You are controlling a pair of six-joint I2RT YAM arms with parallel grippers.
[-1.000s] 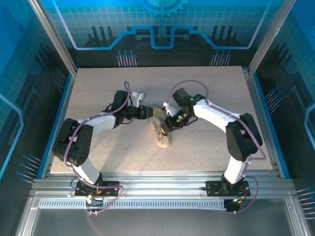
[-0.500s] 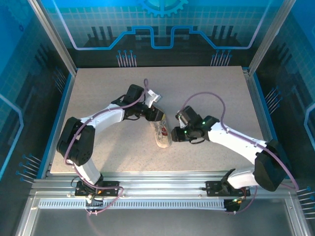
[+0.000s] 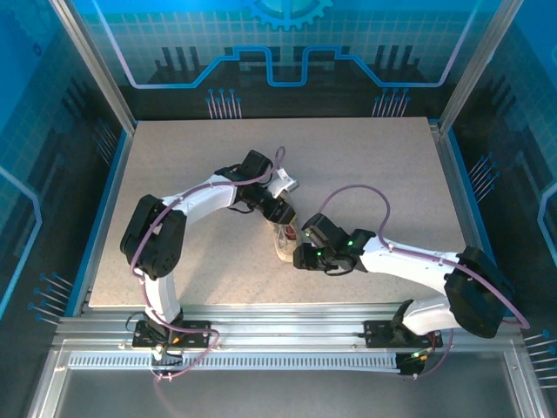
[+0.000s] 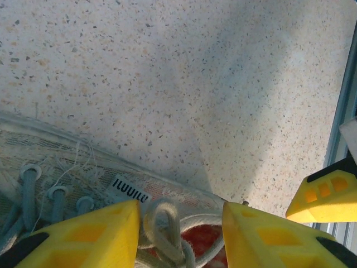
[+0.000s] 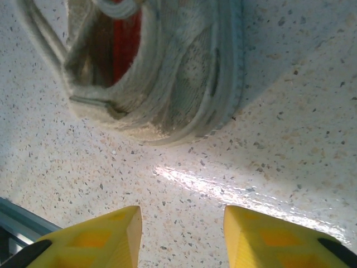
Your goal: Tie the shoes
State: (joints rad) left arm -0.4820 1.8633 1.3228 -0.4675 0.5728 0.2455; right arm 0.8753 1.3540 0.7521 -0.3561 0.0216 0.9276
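The small whitish-grey shoe (image 3: 286,243) lies on the table's middle, red lining (image 3: 290,232) showing. My left gripper (image 3: 280,215) hangs over its far end. In the left wrist view this gripper (image 4: 181,209) is open, and a white lace loop (image 4: 166,223) stands between the yellow fingers (image 4: 95,231) above the red inside (image 4: 201,239), with grey eyelets (image 4: 56,195) to the left. My right gripper (image 3: 301,258) sits at the shoe's near right side. It (image 5: 183,215) is open over bare table, just short of the shoe's heel (image 5: 184,89).
The speckled table (image 3: 191,157) stretches free all round the shoe. A metal rail (image 3: 287,318) borders the near edge and blue walls (image 3: 52,174) enclose the sides. A yellow finger of the right gripper (image 4: 329,195) shows at the right edge of the left wrist view.
The left gripper slid right and nearer along the shoe. The right arm swung down and now points at the shoe from the near right. Both jaws have opened a little.
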